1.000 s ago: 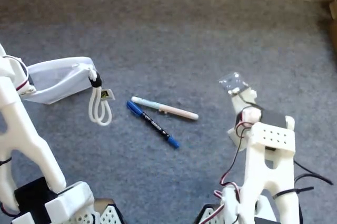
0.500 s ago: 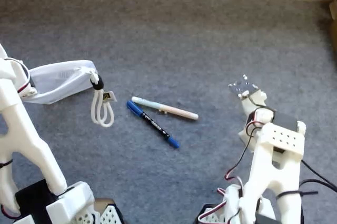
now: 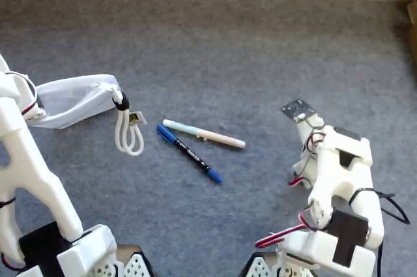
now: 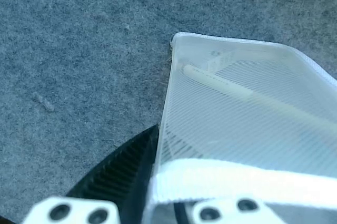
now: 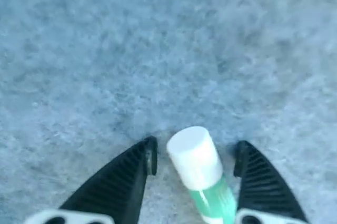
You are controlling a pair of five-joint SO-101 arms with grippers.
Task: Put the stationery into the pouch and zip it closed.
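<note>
Nearest me on the right, my right hand (image 5: pixel 194 150) is spread open. Its two black jaws stand either side of the glue stick (image 5: pixel 202 176), and neither touches the white cap. The stick's green body runs back between the jaws. It looks to be lying on the grey carpet (image 3: pixel 247 49), though the wrist view is too close for me to be sure. From the high view, that hand (image 3: pixel 298 109) sits well to the right of the pens.

On the left, my left hand (image 4: pixel 150 176) is clenched on one end of the white mesh pouch (image 4: pixel 237 108). A black jaw sits under the pouch's edge. A pale pen-shaped thing (image 4: pixel 237 89) shows through the mesh, inside the pouch.

Further out, in the middle of the carpet, the blue pen (image 3: pixel 189 153) and the pastel pen (image 3: pixel 203 133) lie loose. Their left ends are just beside each other and their right ends splay apart. Both lie outside the pouch (image 3: pixel 75 100), which stretches from the left arm toward them. A white cord loop (image 3: pixel 127 135) trails from the pouch's right end onto the carpet, close to the blue pen's cap.
</note>
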